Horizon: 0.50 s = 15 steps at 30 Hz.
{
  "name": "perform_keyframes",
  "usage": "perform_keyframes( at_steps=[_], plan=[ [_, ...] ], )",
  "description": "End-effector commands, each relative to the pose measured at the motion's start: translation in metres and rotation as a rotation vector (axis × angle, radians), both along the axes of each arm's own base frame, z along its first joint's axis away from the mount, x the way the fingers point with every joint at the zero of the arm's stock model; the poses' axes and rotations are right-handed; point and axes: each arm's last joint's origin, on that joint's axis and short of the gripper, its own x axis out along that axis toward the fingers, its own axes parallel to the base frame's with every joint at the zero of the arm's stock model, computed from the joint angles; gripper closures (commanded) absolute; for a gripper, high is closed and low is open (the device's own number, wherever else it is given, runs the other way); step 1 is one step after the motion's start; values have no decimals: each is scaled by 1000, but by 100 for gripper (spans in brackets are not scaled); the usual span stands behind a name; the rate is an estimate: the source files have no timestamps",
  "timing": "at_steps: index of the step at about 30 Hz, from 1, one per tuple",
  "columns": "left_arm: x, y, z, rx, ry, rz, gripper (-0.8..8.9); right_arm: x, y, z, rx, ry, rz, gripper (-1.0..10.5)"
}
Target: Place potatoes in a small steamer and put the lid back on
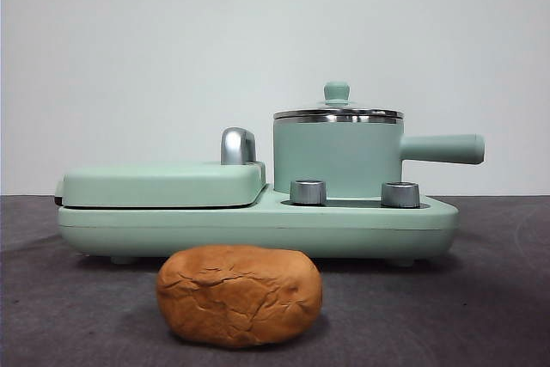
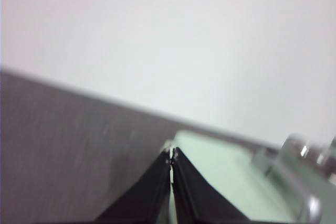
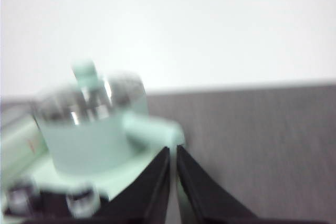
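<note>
The potato [image 1: 239, 295], an orange-brown cracked lump, lies on the dark table in front of the green appliance. The small steamer [image 1: 338, 159] stands on the appliance's right half, its straight handle [image 1: 443, 149] pointing right. The glass lid [image 1: 337, 112] with a green knob sits on the steamer. The right wrist view shows the steamer [image 3: 86, 142] and lid [image 3: 89, 98] blurred, beyond my right gripper [image 3: 172, 150], which is shut and holds nothing. My left gripper [image 2: 171, 156] is shut and holds nothing, short of the flat green cover [image 2: 226, 177]. Neither arm shows in the front view.
The mint-green appliance base [image 1: 258, 225] carries a flat griddle cover [image 1: 159, 185] with a chrome handle [image 1: 238, 145] on its left half. Two steel knobs [image 1: 308, 192] [image 1: 400, 194] stand at the front of the steamer. A white wall is behind.
</note>
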Motion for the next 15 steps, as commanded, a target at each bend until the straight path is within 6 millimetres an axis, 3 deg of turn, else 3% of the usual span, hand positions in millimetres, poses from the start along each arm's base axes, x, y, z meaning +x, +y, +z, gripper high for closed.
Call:
perform_keyframes(
  at_steps=[1, 6, 15],
  plan=[
    [-2, 0, 7, -6, -114, -3, 808, -2, 0, 12, 46, -122, 12, 927],
    [-10, 0, 34, -16, -206, -7, 806, -10, 0, 36, 52, -235, 13, 933],
    [-19, 0, 100, -21, 75, -1, 804, -27, -3, 98, 45, -19, -35, 934]
  ],
)
